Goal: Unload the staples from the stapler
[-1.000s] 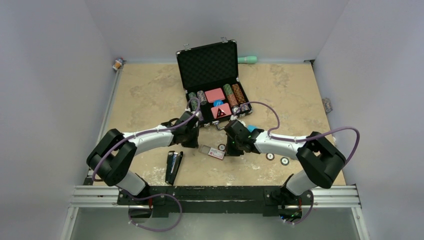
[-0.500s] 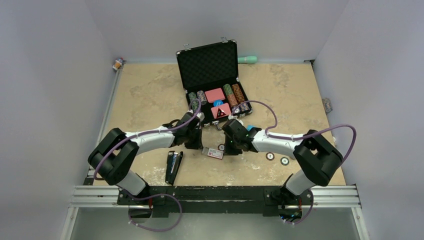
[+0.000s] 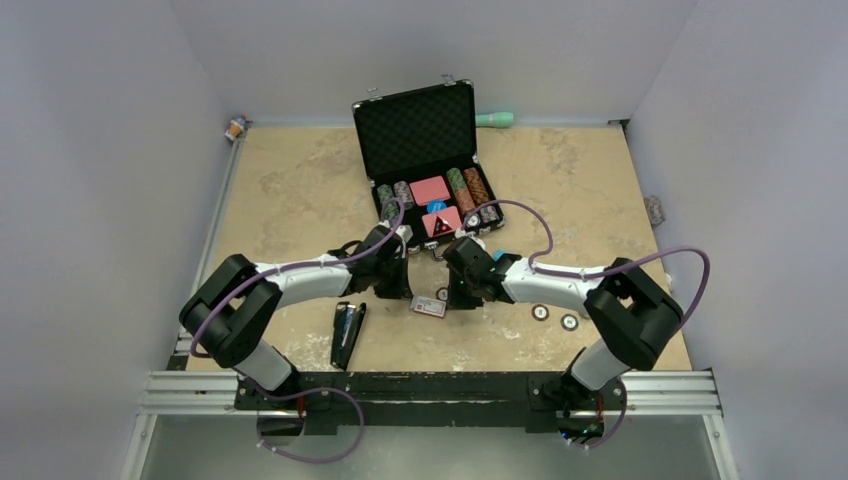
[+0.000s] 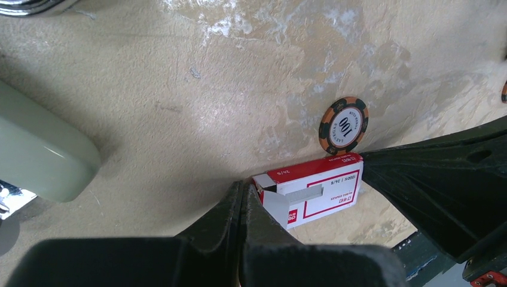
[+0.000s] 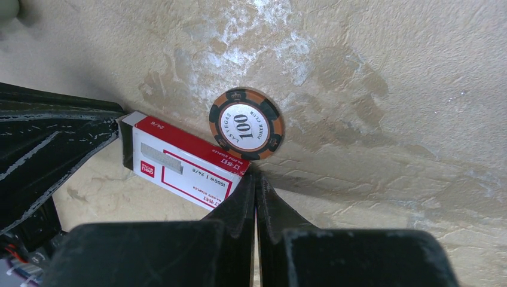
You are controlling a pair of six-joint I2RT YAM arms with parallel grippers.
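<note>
Both grippers are shut tight w/ nothing inside. The left gripper (image 4: pixel 242 194) pokes one end of the little red-and-white box (image 4: pixel 311 192) and the right gripper (image 5: pixel 256 182) pokes the other end, by the orange chip (image 5: pixel 246 124), prob. so the box is squeezed between them & can't slide. The stapler (image 3: pixel 347 335) lies flat on the table (image 3: pixel 300 180) by the left arm, apart from the box, w/ nothing touching it, so its staples are prob. not out yet.

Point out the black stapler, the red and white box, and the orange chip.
Long black stapler (image 3: pixel 347 336): top external view, middle.
Red-and-white box (image 4: pixel 323 191): left wrist view, printed face.
Orange round chip (image 5: pixel 246 124): right wrist view, white centre.
</note>
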